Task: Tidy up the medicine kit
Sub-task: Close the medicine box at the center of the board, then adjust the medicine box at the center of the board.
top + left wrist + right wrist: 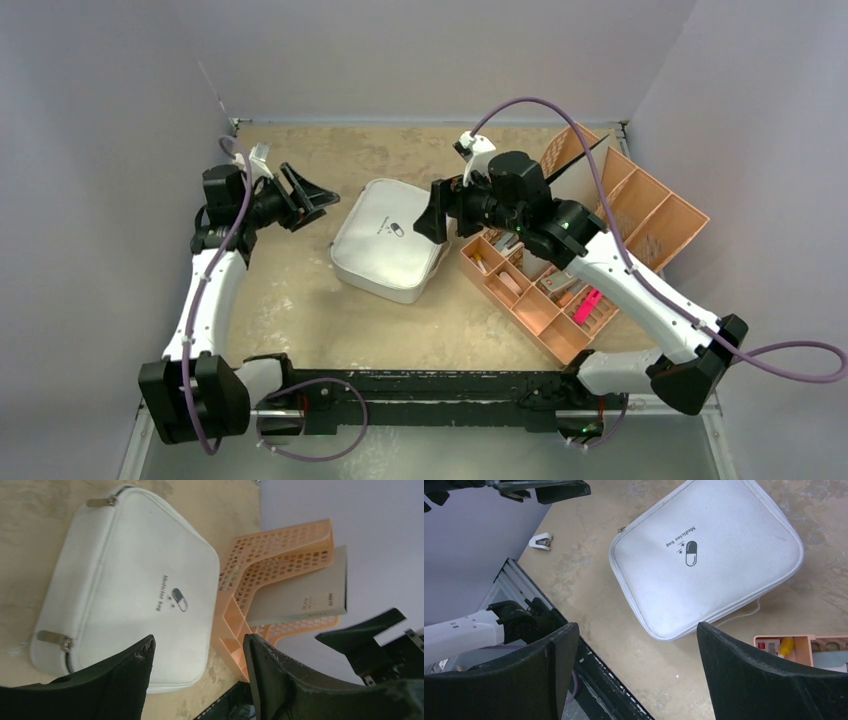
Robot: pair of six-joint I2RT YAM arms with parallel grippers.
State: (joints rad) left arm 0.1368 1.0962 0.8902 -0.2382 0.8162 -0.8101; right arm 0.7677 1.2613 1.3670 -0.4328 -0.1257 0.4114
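**Top external view**
- Medicine kit (388, 240): pale rounded-square case, shut, lid up with the small dark pill logo showing. It lies flat near the middle of the counter (300, 310), between the two arms.
- Orange tray (540, 300): compartmented, just right of the kit, with small items in its cells, one bright pink (587, 305).
- Left end effector (322, 203): released, jaws spread, nothing between them. It is left of the kit, points toward it and is not touching it.
- Right end effector (425, 212): released and empty. It hangs over the kit's right edge, between the kit and the tray.

**Left wrist view**
- Kit (130, 580): closed, with two metal zipper pulls (100, 502) on its side seam and the pill logo (179, 600) on the lid.
- Left end effector (199, 645): black fingers (125, 680) parted and holding nothing, with the kit beyond them.
- Tray (280, 565): its perforated orange wall holds a grey card (305, 592).

**Right wrist view**
- Kit (724, 565): closed on the counter, logo (691, 553) upward, ahead of the fingers.
- Right end effector (636, 630): fingers (554, 670) wide apart and empty, above the counter.
- Small white clip (541, 541): on the counter, well apart from the kit.
- Tray corner (804, 647): at the lower right, with a yellow item (786, 646) in it
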